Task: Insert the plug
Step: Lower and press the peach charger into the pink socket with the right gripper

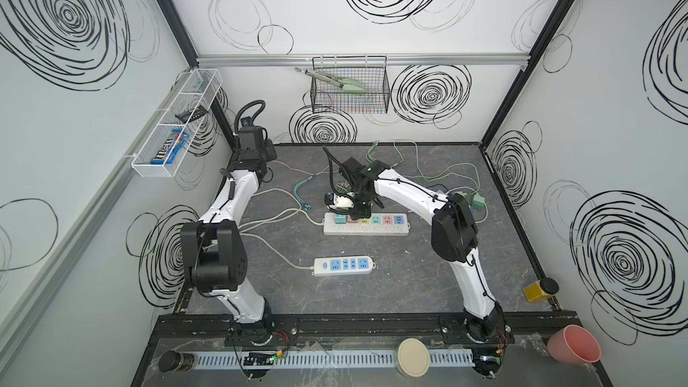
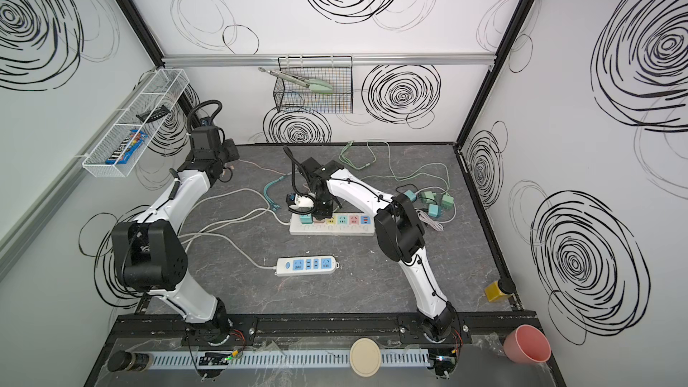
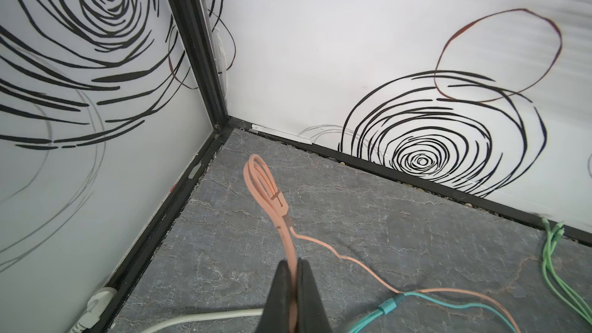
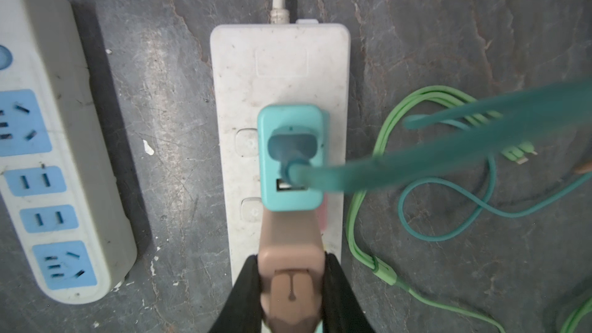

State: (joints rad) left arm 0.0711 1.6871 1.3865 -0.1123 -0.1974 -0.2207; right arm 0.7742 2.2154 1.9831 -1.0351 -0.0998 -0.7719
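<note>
My right gripper [image 4: 290, 270] is shut on the pale pink plug [image 4: 290, 245], its black fingers [image 4: 246, 289] pressed against both sides of the plug. The plug points down at the white power strip [image 4: 278, 68] with coloured sockets, right beside a teal charger [image 4: 291, 158] that sits in the strip. Its prongs are hidden. In both top views the right gripper [image 1: 359, 210] [image 2: 322, 210] stands over the strip's [image 1: 366, 228] left part and covers the plug. My left gripper [image 3: 293, 267] is shut on the plug's pink cable [image 3: 282, 219] near the back left corner [image 1: 273, 152].
A second strip with blue sockets [image 1: 342, 265] [image 4: 48, 155] lies nearer the front. Green chargers [image 1: 476, 201] and green cables [image 4: 368, 251] lie right of the strips, a teal cable [image 1: 301, 195] to the left. A yellow block [image 1: 534, 291] sits front right. Wire baskets [image 1: 350, 87] hang on the walls.
</note>
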